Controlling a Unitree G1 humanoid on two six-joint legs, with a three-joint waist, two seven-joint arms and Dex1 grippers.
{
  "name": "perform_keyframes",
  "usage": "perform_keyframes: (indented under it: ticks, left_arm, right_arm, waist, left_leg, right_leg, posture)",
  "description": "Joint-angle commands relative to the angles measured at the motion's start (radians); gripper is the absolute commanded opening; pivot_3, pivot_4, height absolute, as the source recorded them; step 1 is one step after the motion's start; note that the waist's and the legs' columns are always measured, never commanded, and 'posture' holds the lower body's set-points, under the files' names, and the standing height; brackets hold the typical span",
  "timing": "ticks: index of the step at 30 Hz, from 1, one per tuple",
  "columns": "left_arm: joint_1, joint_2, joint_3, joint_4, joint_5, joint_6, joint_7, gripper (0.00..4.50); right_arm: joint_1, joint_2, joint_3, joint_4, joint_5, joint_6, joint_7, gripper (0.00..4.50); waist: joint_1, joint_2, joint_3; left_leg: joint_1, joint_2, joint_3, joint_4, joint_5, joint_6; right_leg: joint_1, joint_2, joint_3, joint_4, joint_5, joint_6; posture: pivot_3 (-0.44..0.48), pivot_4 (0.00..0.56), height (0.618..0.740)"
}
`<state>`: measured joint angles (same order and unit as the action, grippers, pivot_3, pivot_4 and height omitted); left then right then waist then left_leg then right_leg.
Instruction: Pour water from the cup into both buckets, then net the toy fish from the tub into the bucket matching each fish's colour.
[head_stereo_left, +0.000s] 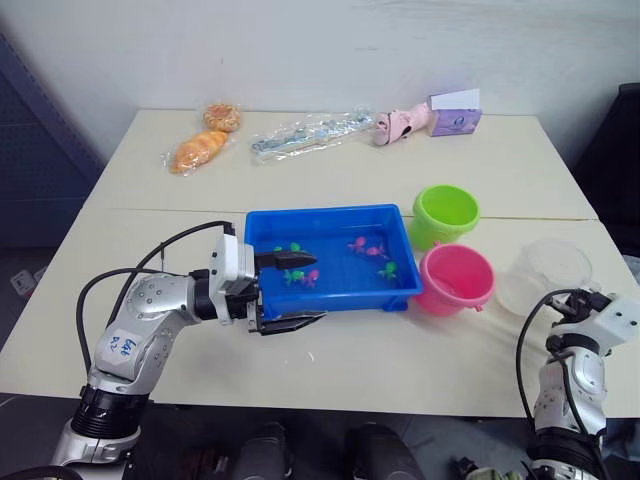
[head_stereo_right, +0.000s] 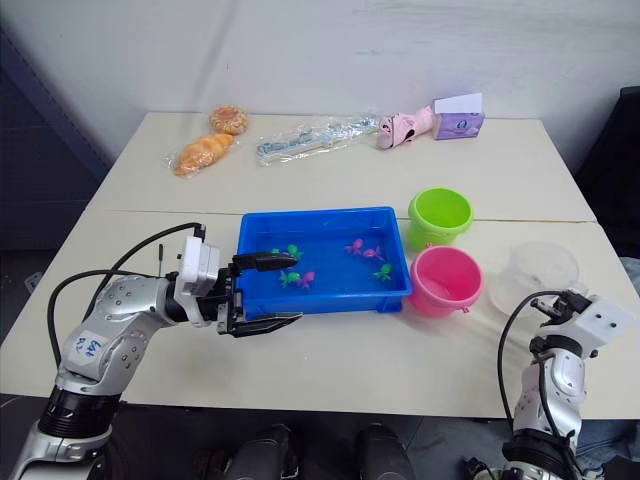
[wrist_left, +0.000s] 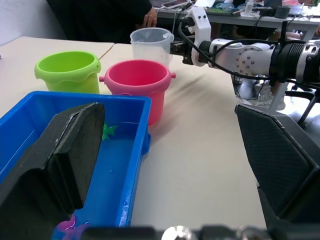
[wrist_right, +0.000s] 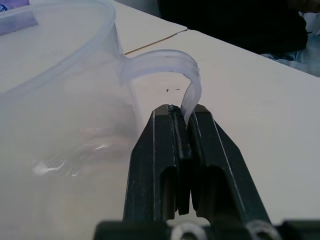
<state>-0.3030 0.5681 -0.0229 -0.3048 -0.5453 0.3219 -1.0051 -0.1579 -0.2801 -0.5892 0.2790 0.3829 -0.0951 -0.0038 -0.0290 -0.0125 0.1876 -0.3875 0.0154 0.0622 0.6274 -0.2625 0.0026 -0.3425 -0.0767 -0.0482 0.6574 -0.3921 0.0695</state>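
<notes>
A: Where's the cup (wrist_right: 60, 100), and pointing which way?

B: Upright on the table (head_stereo_left: 480, 150) at the robot's right, just past the pink bucket (head_stereo_left: 456, 280). Handle turned toward the right gripper (wrist_right: 182, 117), away from the buckets. Some water visible at the bottom, seen through the clear wall.

A: And that claw?

B: Closed tight on the cup's handle, the thin clear loop pinched between the two black fingers.

A: Left side?

B: Left gripper (head_stereo_left: 290, 290) spread wide, holding nothing. One finger over the near left corner of the tub (head_stereo_left: 330, 215), above the water; the other outside the rim, over bare table. Aimed across toward the buckets.

A: Tub's long axis?

B: Left to right across the table, parallel to the near edge. Green and pink toy fish (head_stereo_left: 368, 250) scattered inside, in shallow water; headings too small to make out.

A: Buckets?

B: Both upright, just right of the tub. Green bucket (head_stereo_left: 446, 214) behind, pink one in front, nearly touching each other; pink one close against the tub's right end.

A: Any writing?

B: A white sticker on the left forearm with blue handwriting, not legible. A purple and white box (head_stereo_left: 455, 113) at the far edge, print unreadable. Beside it a pink toy (head_stereo_left: 400, 125), then a clear wrapped packet (head_stereo_left: 305, 135) lying lengthwise along the far side, and two wrapped pastries (head_stereo_left: 205, 135).
</notes>
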Motion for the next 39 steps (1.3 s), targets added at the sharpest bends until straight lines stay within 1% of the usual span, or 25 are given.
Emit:
perform_keyframes:
  ticks: [1, 3, 9, 14, 18, 22, 26, 30, 39]
  left_arm:
    - [-0.001, 0.011, 0.000, -0.031, -0.003, -0.001, -0.008, 4.50]
    - [-0.007, 0.011, -0.003, -0.024, -0.008, 0.004, -0.018, 4.50]
    - [-0.037, -0.016, -0.021, 0.010, -0.014, 0.015, -0.035, 4.50]
    - [-0.025, -0.041, -0.037, 0.028, -0.001, 0.000, -0.034, 4.50]
    - [-0.029, -0.056, -0.041, 0.036, 0.006, -0.003, -0.029, 4.50]
    - [-0.041, -0.067, -0.033, 0.072, 0.023, -0.030, -0.025, 4.50]
    - [-0.051, -0.076, -0.035, 0.091, 0.034, -0.048, -0.028, 4.50]
    - [-0.056, -0.084, -0.035, 0.100, 0.043, -0.058, -0.027, 4.50]
    - [-0.048, -0.088, -0.039, 0.100, 0.052, -0.068, -0.024, 4.50]
  right_arm:
    - [0.047, -0.071, -0.016, -0.182, 0.014, 0.033, 0.036, 0.02]
    - [0.085, -0.115, -0.006, -0.263, -0.007, 0.068, 0.060, 0.02]
    - [0.184, -0.310, 0.000, -0.456, -0.114, 0.162, 0.134, 0.02]
    - [0.240, -0.419, 0.017, -0.577, -0.210, 0.242, 0.185, 0.02]
    - [0.246, -0.454, 0.030, -0.625, -0.251, 0.291, 0.214, 0.02]
    - [0.248, -0.510, 0.087, -0.647, -0.362, 0.249, 0.250, 0.02]
    - [0.236, -0.535, 0.133, -0.637, -0.444, 0.207, 0.267, 0.02]
    - [0.229, -0.545, 0.153, -0.617, -0.507, 0.158, 0.275, 0.02]
    - [0.209, -0.555, 0.173, -0.568, -0.659, 0.014, 0.242, 0.02]
  waist:
    - [0.001, 0.003, 0.002]
    - [0.002, 0.006, 0.004]
    - [0.002, 0.006, 0.004]
    - [0.002, 0.006, 0.004]
    - [0.004, 0.005, 0.005]
    - [0.004, 0.005, 0.005]
    - [0.005, 0.004, 0.005]
    - [0.005, 0.004, 0.005]
    - [0.005, 0.003, 0.006]
  left_leg:
    - [0.000, 0.000, 0.000, 0.000, 0.000, 0.000]
    - [0.000, 0.000, 0.000, 0.000, 0.000, 0.000]
    - [0.000, 0.000, 0.000, 0.000, 0.000, 0.000]
    - [0.000, 0.000, 0.000, 0.000, 0.000, -0.001]
    - [-0.001, 0.000, 0.000, 0.000, 0.000, 0.000]
    - [-0.001, 0.000, 0.000, 0.000, 0.000, 0.000]
    - [-0.001, 0.000, 0.000, 0.000, 0.000, -0.001]
    - [-0.001, 0.000, 0.000, 0.000, 0.000, -0.001]
    - [-0.001, 0.000, 0.000, 0.001, 0.000, -0.001]
  right_leg:
    - [0.000, 0.000, 0.000, 0.000, 0.000, 0.000]
    - [0.000, 0.000, 0.000, 0.000, 0.000, 0.000]
    - [0.000, 0.000, 0.000, -0.001, 0.000, 0.000]
    - [0.000, 0.001, 0.000, -0.001, 0.000, 0.001]
    - [0.000, 0.001, 0.000, -0.002, 0.000, 0.001]
    - [0.000, 0.001, 0.000, -0.002, 0.000, 0.001]
    - [0.000, 0.001, 0.000, -0.003, 0.000, 0.002]
    - [0.000, 0.001, 0.000, -0.003, 0.000, 0.002]
    - [0.000, 0.001, 0.000, -0.003, 0.000, 0.002]
  posture:
    - [0.000, 0.150, 0.740]
    - [0.000, 0.150, 0.740]
    - [0.000, 0.150, 0.740]
    - [0.000, 0.150, 0.740]
    - [0.000, 0.150, 0.740]
    - [0.000, 0.150, 0.740]
    - [0.000, 0.150, 0.740]
    - [0.000, 0.150, 0.740]
    - [0.000, 0.150, 0.740]
